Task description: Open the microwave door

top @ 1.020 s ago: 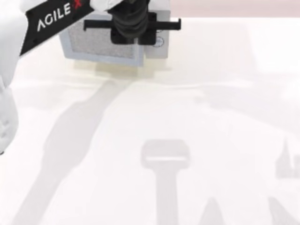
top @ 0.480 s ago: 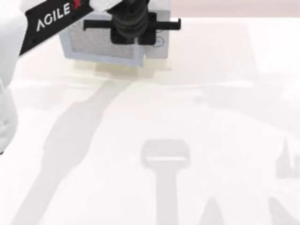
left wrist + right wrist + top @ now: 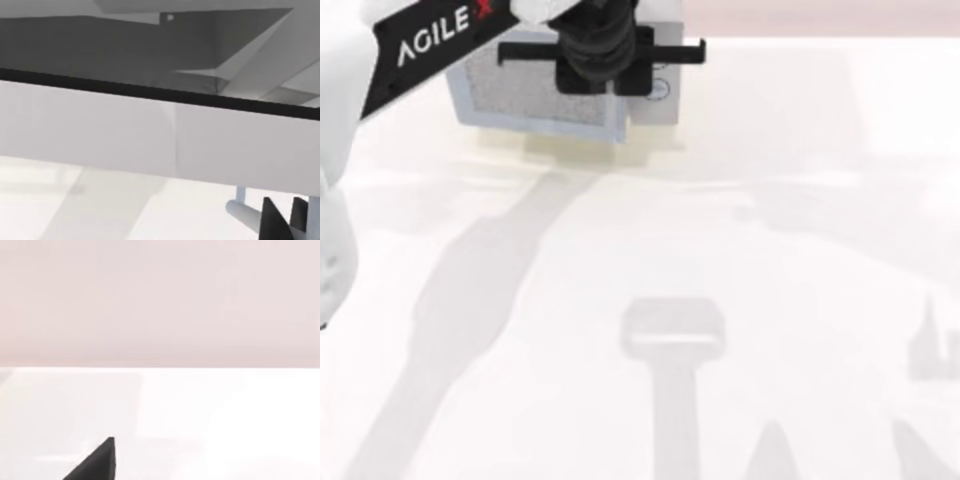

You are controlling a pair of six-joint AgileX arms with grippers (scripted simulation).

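Plainly, the microwave (image 3: 565, 85) is set at the table's (image 3: 740, 300) far edge, left of centre, and the left gripper (image 3: 603, 62) is held low over the front of it — placed, it is judged, to swing the microwave door (image 3: 535, 98) outward. Whether anything is grasped cannot be told. Only the left wrist view shows the dark interior; the parked right gripper (image 3: 95, 462) is glimpsed only in its own view.

The left arm's black gripper (image 3: 603, 62) hides the top of the small light-grey boxy microwave (image 3: 658, 110); fingertips unseen.
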